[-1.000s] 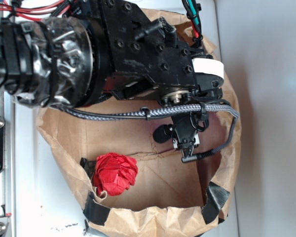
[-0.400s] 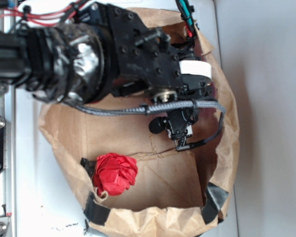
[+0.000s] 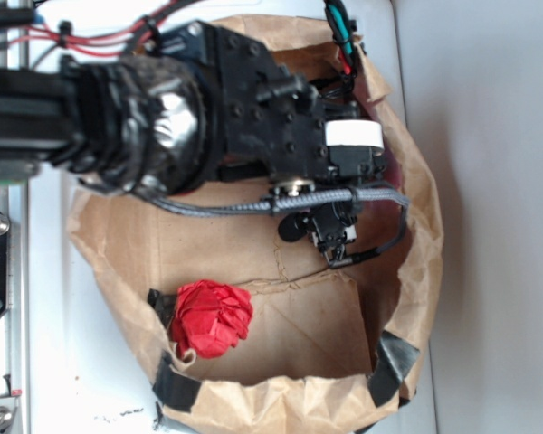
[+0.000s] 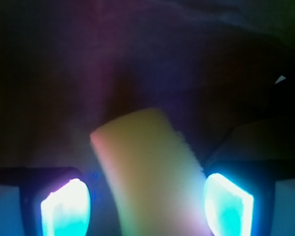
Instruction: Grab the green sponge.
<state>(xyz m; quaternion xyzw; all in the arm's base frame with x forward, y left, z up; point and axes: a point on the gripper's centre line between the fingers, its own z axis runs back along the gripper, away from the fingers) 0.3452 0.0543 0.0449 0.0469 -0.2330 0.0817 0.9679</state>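
The green sponge (image 4: pixel 147 172) is a pale yellow foam block, seen only in the wrist view, where it stands up between my fingers. My gripper (image 4: pixel 147 209) is open around it. The left pad (image 4: pixel 66 209) stands clear of the sponge. The right pad (image 4: pixel 228 204) is close beside its edge, and I cannot tell if it touches. In the exterior view the black arm (image 3: pixel 253 117) reaches down into the brown paper bag (image 3: pixel 118 244) and hides both the fingers and the sponge.
A red crumpled paper ball (image 3: pixel 212 317) lies at the bag's lower left, apart from the gripper. The bag's crumpled walls (image 3: pixel 421 226) rise all round the arm. A braided cable (image 3: pixel 226 209) and a small camera (image 3: pixel 330 237) hang under the wrist.
The arm has shifted a little left and toward the top of the picture inside the bag. The red ball and the bag have not moved.
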